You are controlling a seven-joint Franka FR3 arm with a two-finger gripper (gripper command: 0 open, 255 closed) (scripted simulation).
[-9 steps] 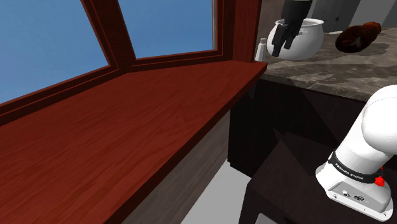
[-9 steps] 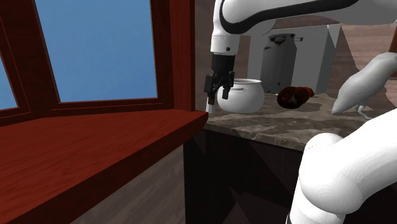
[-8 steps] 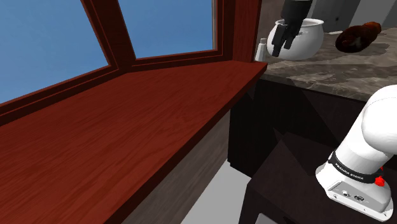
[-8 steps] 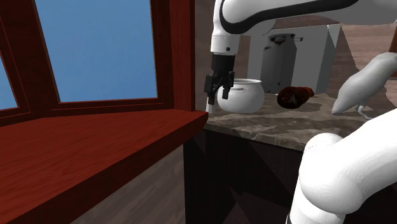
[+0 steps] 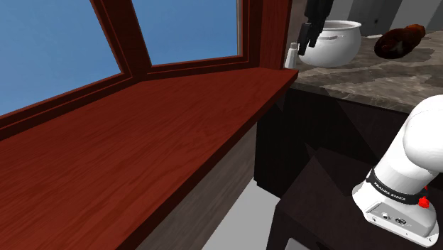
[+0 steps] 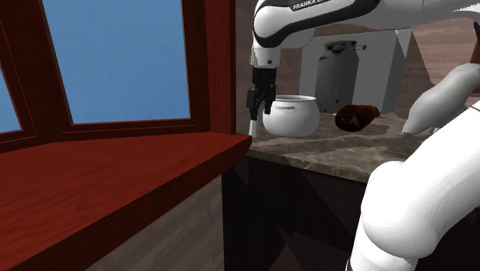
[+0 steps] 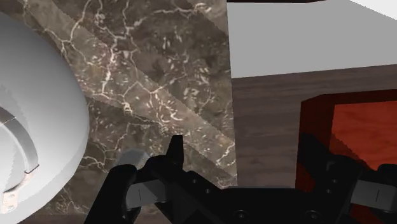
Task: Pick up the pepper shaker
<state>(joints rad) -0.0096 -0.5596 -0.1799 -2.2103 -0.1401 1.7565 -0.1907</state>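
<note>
Your gripper (image 5: 305, 47) is hanging beside the white pot (image 5: 339, 41), its fingers (image 7: 175, 153) spread wide and holding nothing. The pepper shaker (image 5: 291, 55) is standing on the marble counter (image 5: 369, 79) just beside that pot, on its windowsill (image 5: 177, 121) side, sitting outside the fingers, between one finger and the pot. A brown lump (image 5: 399, 39) is lying beyond the pot's other side

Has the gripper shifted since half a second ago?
Yes. In the shoulder view the gripper has slid left, off the front of the white pot, toward the white shaker.
</note>
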